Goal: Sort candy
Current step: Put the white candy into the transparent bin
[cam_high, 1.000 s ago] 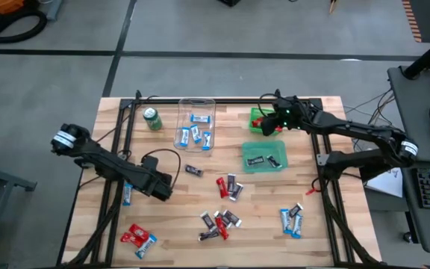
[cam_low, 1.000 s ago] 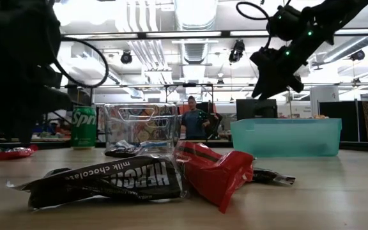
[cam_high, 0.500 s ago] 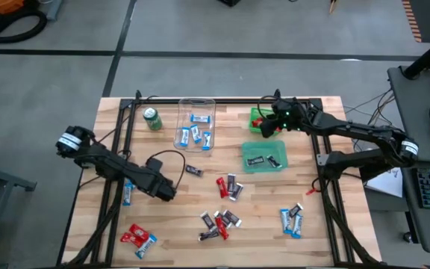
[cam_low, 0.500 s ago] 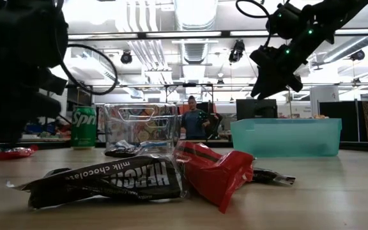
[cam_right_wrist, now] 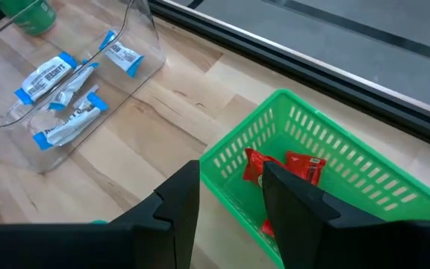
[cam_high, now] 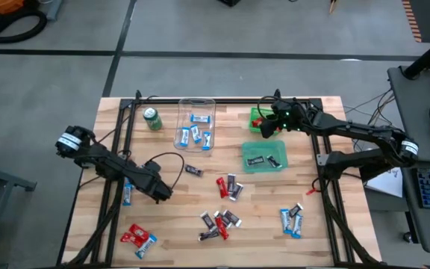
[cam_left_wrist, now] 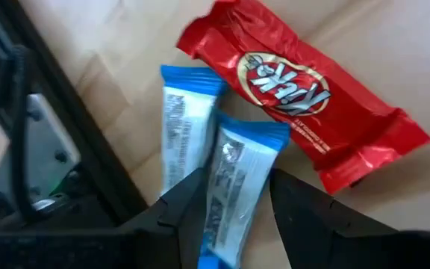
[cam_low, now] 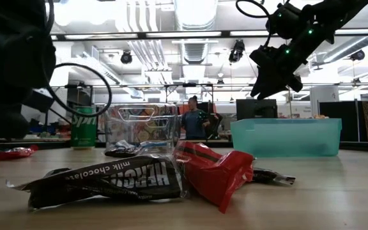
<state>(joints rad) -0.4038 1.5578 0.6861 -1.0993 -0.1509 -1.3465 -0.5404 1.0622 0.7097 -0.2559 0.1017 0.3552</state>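
Note:
My left gripper (cam_left_wrist: 237, 183) is low over the table's left part. Its open fingers stand on either side of a blue-and-white candy bar (cam_left_wrist: 239, 168). A second blue-and-white bar (cam_left_wrist: 184, 127) and a red bar (cam_left_wrist: 293, 82) lie flat beside it. In the high view the arm hides most of this spot; one blue bar (cam_high: 128, 193) shows. My right gripper (cam_right_wrist: 232, 179) (cam_high: 275, 123) hovers open above the green basket (cam_right_wrist: 334, 149), where red bars (cam_right_wrist: 282, 168) lie. My left gripper comes from above with one finger on each long side of the blue-and-white bar (cam_left_wrist: 222, 194), which lies flat on the table. I cannot tell whether the fingers touch it.
A clear bin (cam_high: 195, 123) holds blue bars. A teal tray (cam_high: 265, 147) holds black bars. The green soda can (cam_high: 152, 119) stands near the far left. Loose bars lie mid-table (cam_high: 228, 187), near the front (cam_high: 216, 223), near right (cam_high: 291, 219) and near left (cam_high: 136, 237).
My left arm has shifted a little toward the table's near edge and sunk lower; in the low view its dark bulk has drawn off to the left. The candy has stayed where it was.

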